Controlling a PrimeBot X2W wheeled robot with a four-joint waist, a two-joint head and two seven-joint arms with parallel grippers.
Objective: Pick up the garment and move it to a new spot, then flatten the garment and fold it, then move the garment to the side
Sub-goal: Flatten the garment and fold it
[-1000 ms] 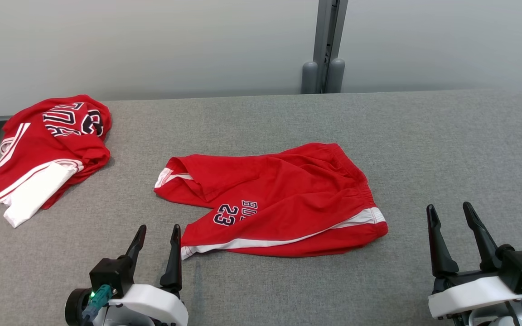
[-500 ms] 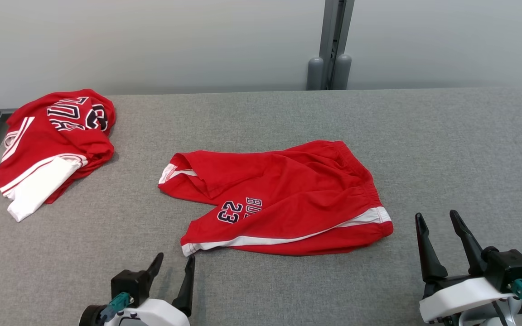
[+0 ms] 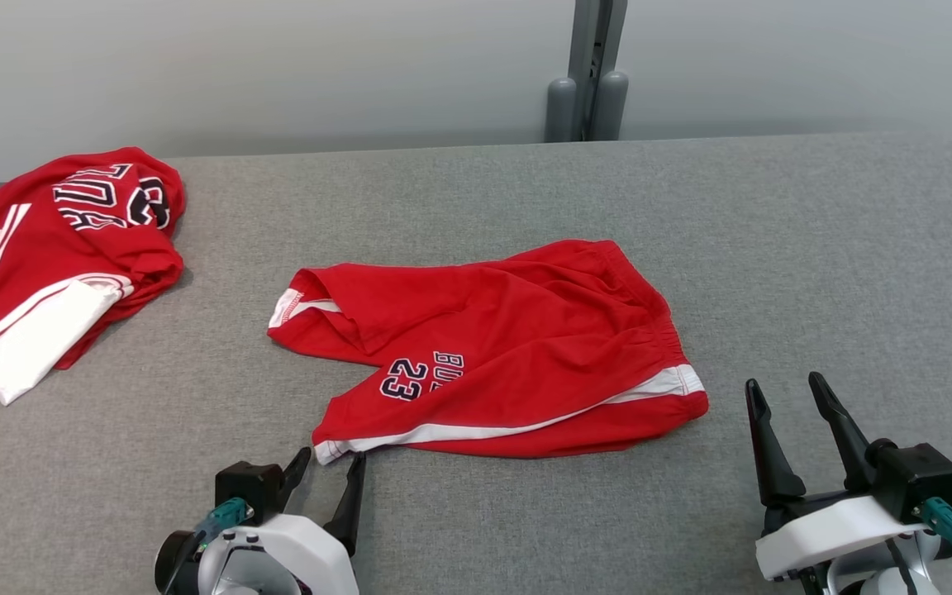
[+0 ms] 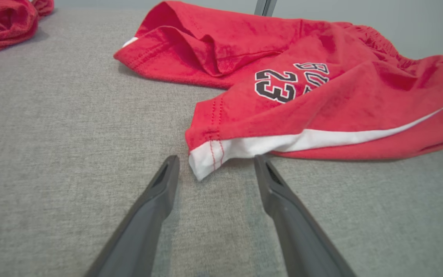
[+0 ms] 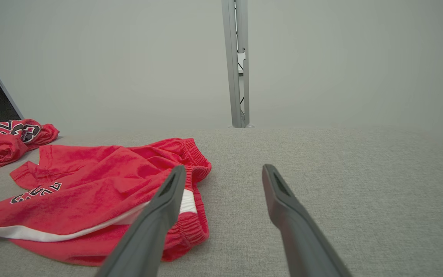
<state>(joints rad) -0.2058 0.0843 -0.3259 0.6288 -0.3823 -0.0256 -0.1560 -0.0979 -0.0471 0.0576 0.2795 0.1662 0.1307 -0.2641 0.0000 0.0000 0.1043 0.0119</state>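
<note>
The garment [image 3: 509, 355] is a pair of red shorts with a white side stripe and "23" print. It lies loosely spread at the middle of the grey table [image 3: 815, 248]. My left gripper [image 3: 331, 456] is open and low at the near left. In the left wrist view the white hem corner of the shorts [image 4: 321, 100] sits just ahead of its fingertips, between them, with the left gripper [image 4: 217, 158] touching nothing. My right gripper [image 3: 783, 381] is open and empty, off the waistband end. In the right wrist view the shorts [image 5: 90, 192] lie left of the right gripper [image 5: 223, 167].
A second red garment [image 3: 71, 240], a crumpled jersey with white trim, lies at the table's far left corner. A grey post [image 3: 587, 74] stands behind the table's far edge against a pale wall. Bare table stretches right of the shorts.
The head camera has shifted a little. My left gripper has come down, so its tips now flank the hem corner. The right gripper has edged left; the shorts lie unchanged.
</note>
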